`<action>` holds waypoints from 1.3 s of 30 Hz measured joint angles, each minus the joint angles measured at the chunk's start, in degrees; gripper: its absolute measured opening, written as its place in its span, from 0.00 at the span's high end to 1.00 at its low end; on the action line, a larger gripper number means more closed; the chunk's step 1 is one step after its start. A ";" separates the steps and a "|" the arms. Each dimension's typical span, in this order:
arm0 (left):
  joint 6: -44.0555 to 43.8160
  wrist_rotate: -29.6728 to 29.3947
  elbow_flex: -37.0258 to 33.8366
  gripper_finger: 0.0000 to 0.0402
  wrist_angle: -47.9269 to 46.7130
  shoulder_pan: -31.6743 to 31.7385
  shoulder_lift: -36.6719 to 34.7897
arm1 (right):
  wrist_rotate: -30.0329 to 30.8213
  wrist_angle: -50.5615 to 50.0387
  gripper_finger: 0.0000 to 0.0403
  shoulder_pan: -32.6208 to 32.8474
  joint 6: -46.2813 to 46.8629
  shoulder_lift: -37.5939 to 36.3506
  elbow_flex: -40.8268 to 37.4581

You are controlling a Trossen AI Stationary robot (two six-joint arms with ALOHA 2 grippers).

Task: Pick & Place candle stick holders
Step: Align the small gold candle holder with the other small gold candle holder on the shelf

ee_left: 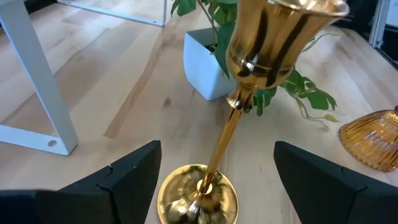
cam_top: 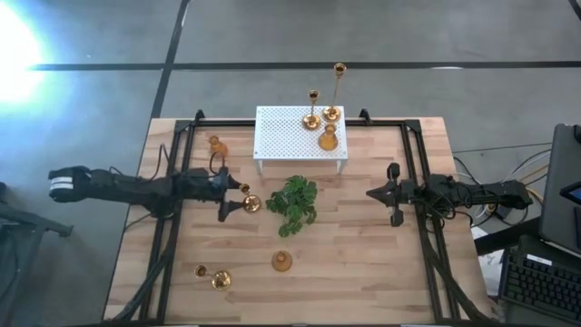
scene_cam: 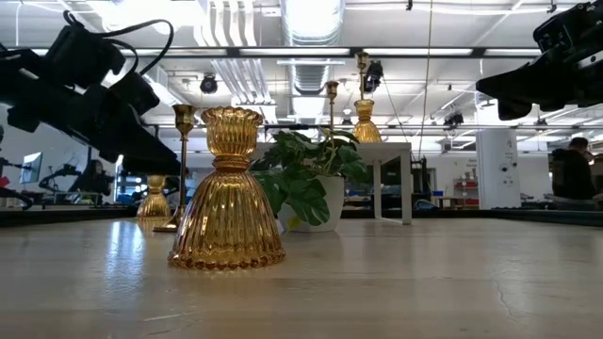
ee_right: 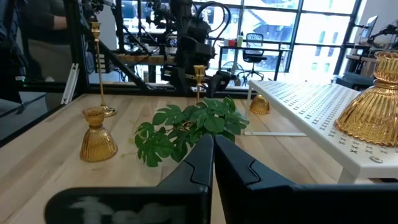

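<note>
Fingers spread wide, left gripper (cam_top: 238, 198) straddles a gold candle holder (cam_top: 251, 203) beside the plant (cam_top: 292, 204); right gripper (cam_top: 379, 193) hovers closed.

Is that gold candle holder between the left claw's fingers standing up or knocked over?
Upright: the candle holder stands on its round base, between the open left gripper.
</note>
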 joint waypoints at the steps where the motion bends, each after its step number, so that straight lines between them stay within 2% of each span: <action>1: 0.01 0.00 0.26 0.21 -0.02 0.00 0.42 | 0.00 0.00 0.98 0.00 0.01 0.00 0.00; 6: 0.02 0.00 1.11 0.22 1.48 0.00 2.57 | 0.01 0.00 0.98 0.00 0.00 0.00 0.00; 10: 0.05 0.02 1.54 0.27 2.18 0.00 3.98 | 0.01 0.00 0.98 0.00 0.01 0.00 0.00; 31: 0.01 0.02 1.88 0.68 5.70 0.00 6.00 | 0.01 0.00 0.98 0.00 0.00 0.00 0.00; 39: 0.59 -0.04 1.88 0.90 5.94 0.00 6.49 | 0.00 0.00 0.98 0.00 0.00 0.00 0.00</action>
